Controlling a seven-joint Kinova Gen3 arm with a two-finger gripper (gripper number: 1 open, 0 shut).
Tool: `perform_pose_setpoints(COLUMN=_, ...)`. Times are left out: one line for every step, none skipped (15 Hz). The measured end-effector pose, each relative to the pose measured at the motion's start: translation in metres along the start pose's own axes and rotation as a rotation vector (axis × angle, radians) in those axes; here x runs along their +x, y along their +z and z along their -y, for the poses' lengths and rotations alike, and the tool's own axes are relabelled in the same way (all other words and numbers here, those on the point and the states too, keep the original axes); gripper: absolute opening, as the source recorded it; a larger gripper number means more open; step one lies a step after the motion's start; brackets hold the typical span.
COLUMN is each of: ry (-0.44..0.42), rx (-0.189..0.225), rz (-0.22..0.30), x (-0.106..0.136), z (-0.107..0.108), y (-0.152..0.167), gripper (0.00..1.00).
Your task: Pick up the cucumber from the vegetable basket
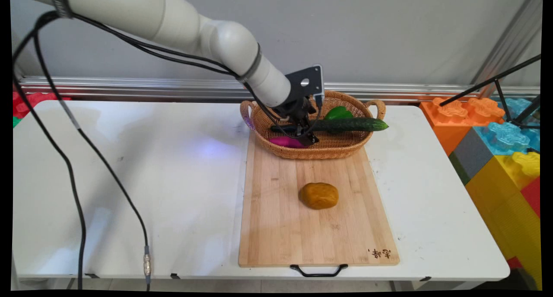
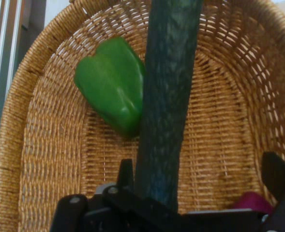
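Observation:
A wicker basket (image 1: 322, 153) (image 2: 21, 145) stands at the far end of a wooden cutting board (image 1: 272, 228). In it lie a long dark green cucumber (image 1: 352, 124) (image 2: 169, 92), a green bell pepper (image 1: 338, 112) (image 2: 113, 92) and a purple vegetable (image 1: 285, 142) (image 2: 252, 200). My gripper (image 1: 305, 135) (image 2: 202, 176) is down inside the basket at the cucumber's left end and is open. The cucumber runs between the fingers, close against one finger (image 2: 127, 170); the other finger (image 2: 277, 174) stands well clear, near the purple vegetable.
A brown potato (image 1: 319, 195) lies in the middle of the board. Large coloured toy blocks (image 1: 497, 145) stack up beside the table's right end, with black tripod legs (image 1: 497, 78) above them. Black cables (image 1: 77, 193) hang over the table's left part.

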Motion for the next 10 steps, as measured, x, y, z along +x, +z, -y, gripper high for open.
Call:
perform_pose_setpoints(ry=0.0, rx=0.004, rz=0.0, x=0.001, z=0.0, y=0.003, gripper=1.0)
perform_pose_setpoints(ry=0.0, rx=0.012, rz=0.0, x=0.002, z=0.0, y=0.007, gripper=1.0)
perform_pose_setpoints(ry=0.001, rx=0.018, rz=0.0, x=0.003, z=0.001, y=0.009, gripper=1.0)
perform_pose_setpoints(ry=0.001, rx=0.028, rz=-0.001, x=0.005, z=0.002, y=0.013, gripper=1.0)
perform_pose_setpoints(ry=0.001, rx=0.035, rz=-0.002, x=0.006, z=0.003, y=0.015, gripper=1.0)
perform_pose_setpoints(ry=0.002, rx=0.043, rz=-0.001, x=0.008, z=0.003, y=0.018, gripper=1.0)
perform_pose_setpoints(ry=0.001, rx=0.048, rz=0.0, x=0.009, z=0.004, y=0.02, gripper=1.0)
perform_pose_setpoints(ry=0.001, rx=0.052, rz=0.002, x=0.009, z=0.004, y=0.022, gripper=1.0)
perform_pose_setpoints(ry=0.002, rx=0.055, rz=0.005, x=0.009, z=0.004, y=0.025, gripper=1.0)
perform_pose_setpoints(ry=0.003, rx=0.058, rz=0.008, x=0.009, z=0.004, y=0.027, gripper=1.0)
